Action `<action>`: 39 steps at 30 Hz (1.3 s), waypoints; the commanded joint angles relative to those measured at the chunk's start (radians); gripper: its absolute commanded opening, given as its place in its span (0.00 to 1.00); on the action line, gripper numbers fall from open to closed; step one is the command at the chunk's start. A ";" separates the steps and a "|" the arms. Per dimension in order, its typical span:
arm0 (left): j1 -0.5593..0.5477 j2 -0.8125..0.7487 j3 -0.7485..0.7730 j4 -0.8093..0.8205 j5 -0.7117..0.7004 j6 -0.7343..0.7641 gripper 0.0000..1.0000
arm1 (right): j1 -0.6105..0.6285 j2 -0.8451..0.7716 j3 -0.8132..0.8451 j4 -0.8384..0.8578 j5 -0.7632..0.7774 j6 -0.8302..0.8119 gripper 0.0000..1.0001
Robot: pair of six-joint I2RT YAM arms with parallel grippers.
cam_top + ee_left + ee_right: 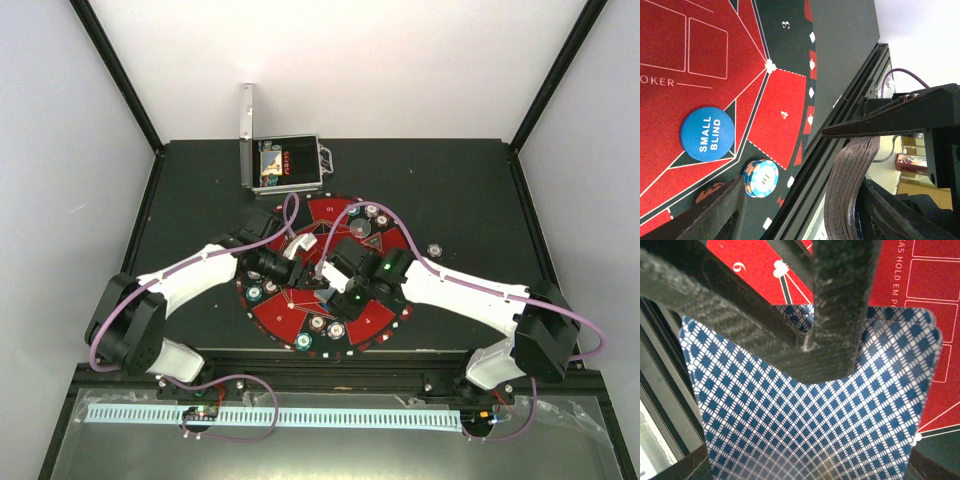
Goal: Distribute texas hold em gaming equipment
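My right gripper point(335, 275) hangs over the middle of the round red-and-black mat point(330, 212), shut on a deck of blue-diamond-backed playing cards point(805, 440). One finger point(840, 315) lies across the top card. In the left wrist view the same deck point(847, 185) shows edge-on and bowed, close against one finger of my left gripper point(800, 200). That gripper's jaws stand apart, with a wide gap on the other side of the deck. Below it a blue "SMALL BLIND" disc point(707, 132) and a teal-and-orange chip stack point(761, 177) rest on the mat.
Small chip stacks sit round the mat's rim point(303, 342) point(254, 293), and one lies off it on the black table point(434, 249). The open silver case point(285, 163) stands behind the mat. A black rail point(840, 120) runs along the table's near edge.
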 commanded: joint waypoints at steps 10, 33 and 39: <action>0.010 -0.042 0.029 -0.091 -0.084 0.044 0.54 | 0.009 -0.016 -0.014 0.012 0.020 0.008 0.59; 0.018 -0.111 -0.003 0.007 0.052 0.000 0.02 | 0.008 -0.017 -0.042 0.044 0.037 0.044 0.59; 0.052 -0.211 -0.008 -0.029 0.003 0.012 0.02 | 0.005 -0.010 -0.064 0.061 0.061 0.074 0.58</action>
